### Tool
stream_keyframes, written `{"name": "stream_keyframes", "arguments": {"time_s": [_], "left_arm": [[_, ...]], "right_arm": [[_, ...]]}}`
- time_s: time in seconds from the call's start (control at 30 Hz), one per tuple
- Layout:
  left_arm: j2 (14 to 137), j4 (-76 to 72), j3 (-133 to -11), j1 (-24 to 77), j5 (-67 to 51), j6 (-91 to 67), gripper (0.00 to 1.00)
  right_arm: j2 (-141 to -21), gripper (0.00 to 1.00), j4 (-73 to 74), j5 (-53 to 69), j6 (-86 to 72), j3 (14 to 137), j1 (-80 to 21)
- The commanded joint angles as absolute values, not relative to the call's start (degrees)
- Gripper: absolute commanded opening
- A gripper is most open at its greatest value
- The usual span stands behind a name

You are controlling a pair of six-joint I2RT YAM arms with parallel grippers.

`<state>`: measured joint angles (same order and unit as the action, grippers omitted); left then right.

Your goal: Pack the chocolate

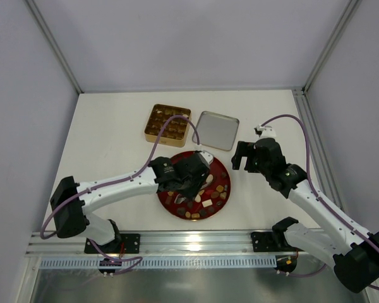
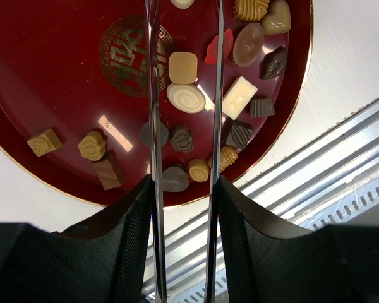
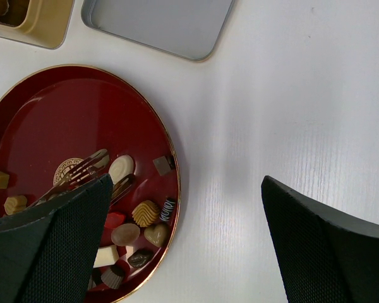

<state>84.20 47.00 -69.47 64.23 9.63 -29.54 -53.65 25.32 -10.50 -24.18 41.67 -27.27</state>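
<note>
— Left gripper (image 2: 184, 183) sits closest, its black fingers (image 2: 136, 221) clamped on a pair of thin metal tongs (image 2: 153, 95). Both blades run straight ahead from the fingers, out over the dark-red plate (image 2: 44, 57).
— How does that arm stand?
— It reaches from its base at the near left across to the plate, wrist turned down over it.
— And the chocolate (image 2: 247, 44)?
— Loose on the plate, mostly on its near right half. More sits in the compartments of the gold tin (image 1: 148, 128) beyond the plate. The lid (image 1: 216, 130) lies just beside the tin, inside up.
— Which way do the pieces lie?
— One cream oval (image 2: 186, 98) shows between the blades, long axis across them. Just outside the right blade a cream bar (image 2: 239, 98) lies slanted to them. Whether the tong tips touch anything, I cannot tell.
— Right gripper (image 3: 186, 189)?
— Jaws spread wide with nothing between them, hanging above the table (image 1: 114, 126) right of the plate, elbow folded, camera looking down.
</note>
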Motion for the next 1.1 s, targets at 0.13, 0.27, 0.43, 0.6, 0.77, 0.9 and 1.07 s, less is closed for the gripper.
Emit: {"name": "stream_keyframes", "arguments": {"time_s": [0.13,0.27,0.43,0.6,0.77,0.9,1.07], "left_arm": [[86.22,46.57,-72.86,66.36,13.18,-29.27,0.42],[87.19,47.81,-74.09,67.24,14.50,-29.35,0.40],[87.80,49.04,-74.97,67.67,15.47,-29.44,0.38],[87.71,49.57,-74.97,67.68,15.82,-29.36,0.35],[88.07,49.40,-74.97,67.68,15.82,-29.18,0.33],[88.07,49.48,-75.23,67.68,16.08,-28.83,0.29],[87.10,50.01,-76.11,67.68,17.40,-28.56,0.29]], "right_arm": [[-52.47,1.00,23.73,-10.55,-24.17,41.66,-27.07],[-52.47,1.00,23.64,-10.37,-24.26,41.40,-26.98],[-52.47,1.00,23.55,-10.37,-24.35,41.31,-27.07],[-52.38,1.00,23.47,-10.46,-24.34,41.22,-27.07],[-52.38,1.00,23.38,-10.28,-24.43,41.13,-27.07],[-52.29,1.00,23.47,-10.28,-24.43,41.13,-27.07],[-52.03,1.00,23.55,-10.37,-24.43,41.13,-27.07]]}}
